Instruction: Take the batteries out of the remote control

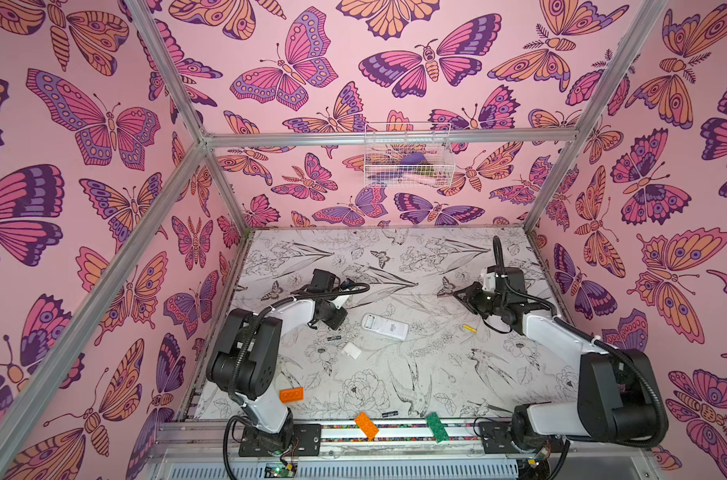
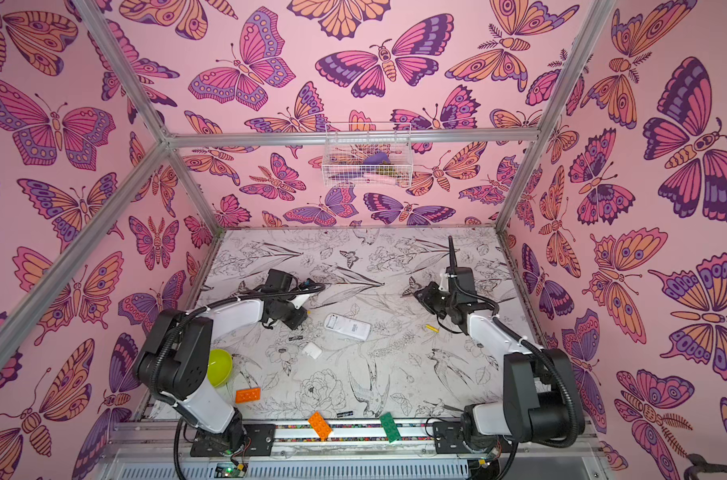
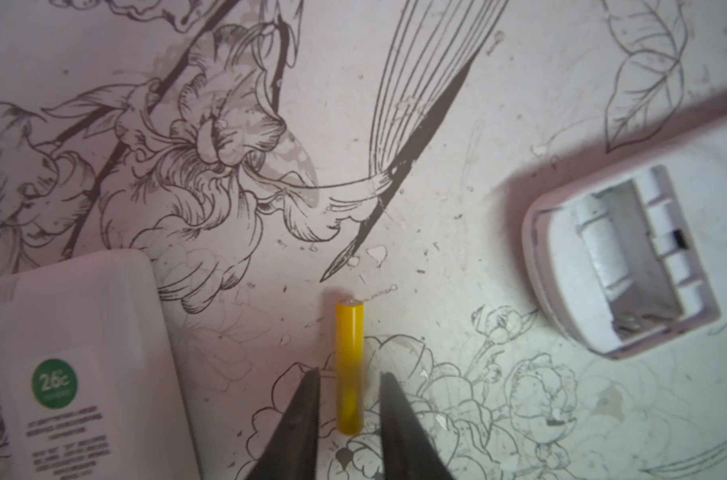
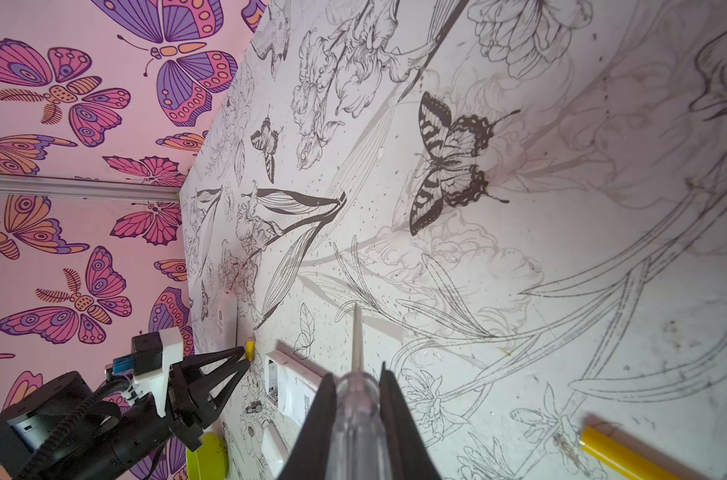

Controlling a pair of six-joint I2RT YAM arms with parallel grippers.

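The left gripper (image 3: pixel 348 373) is standing open astride a yellow battery (image 3: pixel 349 332), which is lying flat on the table (image 3: pixel 436 104) beside the opened remote (image 3: pixel 619 262), left of the table's middle. Any retreat should be going straight up, with neither finger brushing the battery. The right gripper (image 4: pixel 357 371) is clamping the clear-handled tool (image 4: pixel 357 411).

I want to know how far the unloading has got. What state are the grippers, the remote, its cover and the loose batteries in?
Left gripper: open, fingers either side of a yellow battery, not touching it.
Right gripper: shut on the clear-handled tool.
Remote: battery compartment uncovered, looks empty.
Cover: off, lying on the table.
Other yellow battery, black battery: out, loose on the table.
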